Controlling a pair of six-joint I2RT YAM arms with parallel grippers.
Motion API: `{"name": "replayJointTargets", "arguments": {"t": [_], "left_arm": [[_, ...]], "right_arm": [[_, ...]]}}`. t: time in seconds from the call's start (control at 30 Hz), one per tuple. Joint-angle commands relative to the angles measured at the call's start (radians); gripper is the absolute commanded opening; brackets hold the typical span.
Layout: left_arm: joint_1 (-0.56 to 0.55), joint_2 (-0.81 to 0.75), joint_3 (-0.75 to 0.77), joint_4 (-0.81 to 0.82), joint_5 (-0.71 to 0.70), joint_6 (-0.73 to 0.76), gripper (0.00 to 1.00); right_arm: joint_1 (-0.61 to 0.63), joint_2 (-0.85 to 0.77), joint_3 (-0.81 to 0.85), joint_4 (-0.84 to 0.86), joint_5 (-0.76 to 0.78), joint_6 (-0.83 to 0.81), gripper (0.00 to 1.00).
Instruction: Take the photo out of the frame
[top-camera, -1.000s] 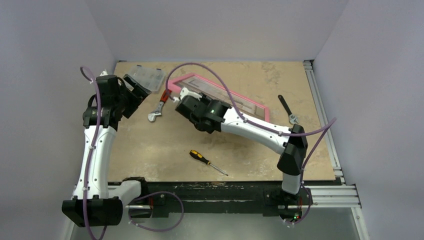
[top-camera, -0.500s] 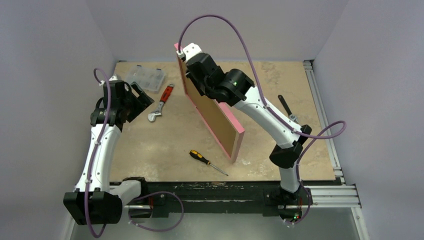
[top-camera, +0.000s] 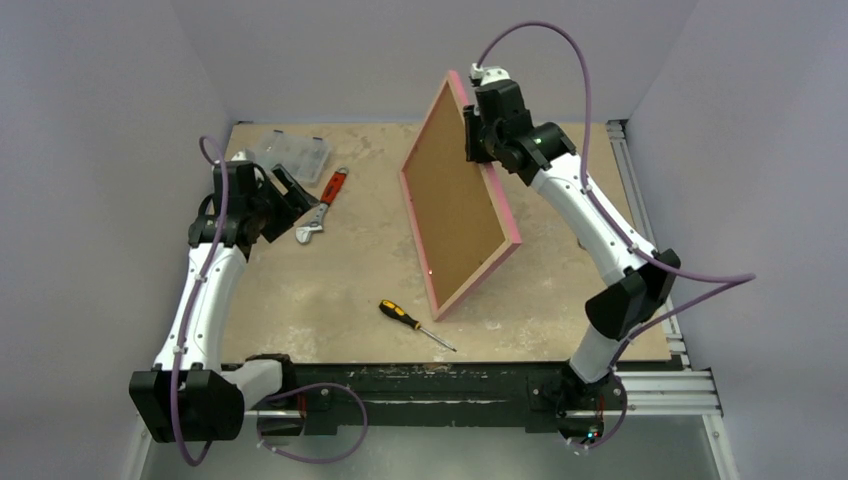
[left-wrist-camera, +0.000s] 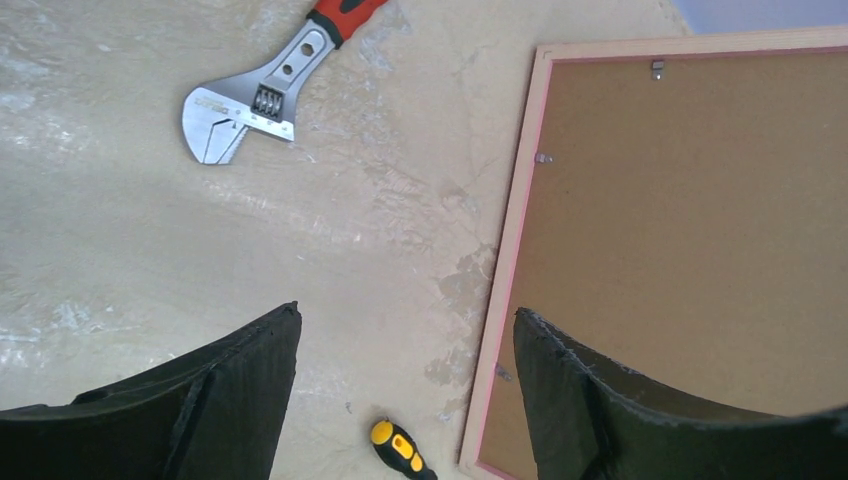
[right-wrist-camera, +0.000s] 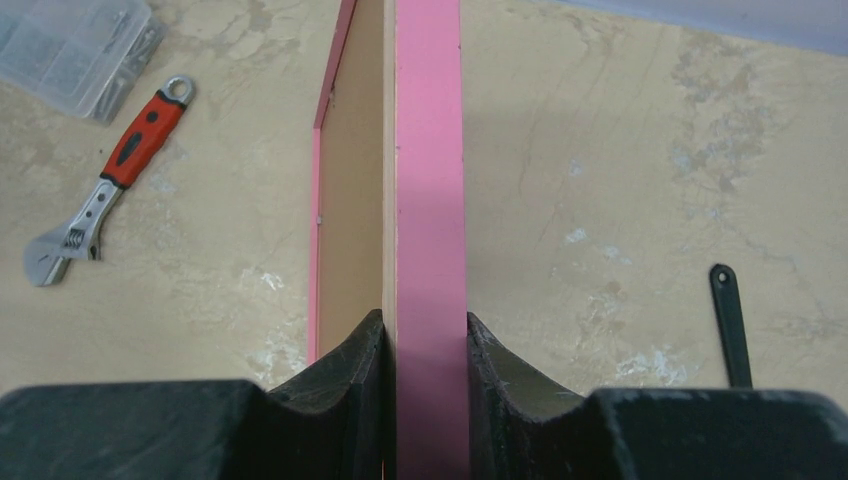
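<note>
A clear plastic organiser box (top-camera: 290, 155) (right-wrist-camera: 75, 50) sits at the far left corner of the counter (top-camera: 330, 290). Its lid is shut, and the small parts in its compartments are too small to name.

The frame (top-camera: 455, 215) stands up on edge over the middle of the counter, tilted. Its brown fibreboard back faces the left arm and its pink border (right-wrist-camera: 430, 180) runs around the outside. The right claw (top-camera: 478, 135) (right-wrist-camera: 425, 330) pinches the frame's top edge, one finger on the backing side and one on the front. The frame's lowest corner is down by the counter just beyond the yellow-and-black screwdriver (top-camera: 415, 323) (left-wrist-camera: 400, 450); whether it touches the surface I cannot tell. In the left wrist view the back (left-wrist-camera: 690, 250) shows its pale rim and small metal clips (left-wrist-camera: 541, 157) along the edge.

The left claw (top-camera: 290, 195) (left-wrist-camera: 405, 320) hangs spread wide with nothing between its fingers. It is near the box and just beside the red-handled adjustable wrench (top-camera: 320, 208) (left-wrist-camera: 265, 95) (right-wrist-camera: 100, 200).

Bare counter lies between the left claw and the frame, and more in front of the left arm. A black-handled tool (top-camera: 575, 218) (right-wrist-camera: 730, 320) lies near the right edge, close to the metal rails (top-camera: 650, 250). Walls close in the counter on the left, far and right sides.
</note>
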Motion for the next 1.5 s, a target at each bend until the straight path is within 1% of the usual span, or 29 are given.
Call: {"name": "replayJointTargets", "arguments": {"t": [0.0,0.17,0.27,0.37,0.5,0.57,0.63,0.73,0.93,0.97,1.0,1.07,1.1,1.17,1.23,1.27,1.37,1.47], "left_arm": [[-0.005,0.017,-0.012,0.067,0.084,0.0,0.75],[-0.003,0.036,-0.025,0.093,0.134,-0.014,0.75],[-0.003,0.044,-0.031,0.102,0.159,-0.019,0.75],[-0.003,0.045,-0.038,0.114,0.173,-0.026,0.74],[-0.004,0.047,-0.054,0.136,0.201,-0.037,0.74],[-0.003,0.051,-0.059,0.144,0.212,-0.043,0.74],[-0.004,0.054,-0.063,0.151,0.224,-0.047,0.74],[-0.005,0.058,-0.075,0.168,0.244,-0.056,0.74],[-0.005,0.091,-0.08,0.187,0.294,-0.064,0.74],[-0.005,0.095,-0.081,0.189,0.299,-0.065,0.74],[-0.006,0.099,-0.08,0.19,0.304,-0.064,0.74],[-0.006,0.104,-0.08,0.192,0.313,-0.065,0.74],[-0.006,0.107,-0.081,0.193,0.315,-0.064,0.74],[-0.006,0.109,-0.08,0.194,0.318,-0.065,0.74],[-0.008,0.113,-0.082,0.198,0.323,-0.067,0.74],[-0.008,0.117,-0.083,0.201,0.328,-0.069,0.74],[-0.009,0.123,-0.087,0.211,0.339,-0.073,0.74],[-0.009,0.136,-0.086,0.218,0.346,-0.076,0.74]], "right_arm": [[-0.067,-0.109,-0.161,0.189,-0.044,0.057,0.0],[-0.125,-0.204,-0.386,0.325,-0.064,0.147,0.0],[-0.168,-0.239,-0.507,0.42,-0.1,0.175,0.0],[-0.19,-0.252,-0.6,0.476,-0.138,0.192,0.0],[-0.198,-0.262,-0.719,0.577,-0.263,0.202,0.0],[-0.198,-0.267,-0.791,0.632,-0.3,0.21,0.0],[-0.199,-0.265,-0.831,0.664,-0.319,0.217,0.0],[-0.199,-0.243,-0.867,0.694,-0.309,0.214,0.0],[-0.199,-0.145,-0.839,0.673,-0.276,0.164,0.0],[-0.2,-0.124,-0.826,0.658,-0.275,0.145,0.02],[-0.2,-0.099,-0.805,0.631,-0.273,0.127,0.1],[-0.2,-0.054,-0.755,0.548,-0.255,0.09,0.33],[-0.199,-0.036,-0.731,0.494,-0.207,0.063,0.45],[-0.193,-0.018,-0.699,0.411,-0.122,0.032,0.62],[-0.187,-0.028,-0.702,0.371,-0.07,0.016,0.74],[-0.185,-0.044,-0.707,0.358,-0.059,0.009,0.77],[-0.138,-0.119,-0.737,0.35,-0.076,-0.062,0.77],[0.013,-0.177,-0.777,0.368,-0.127,-0.16,0.77]]}}
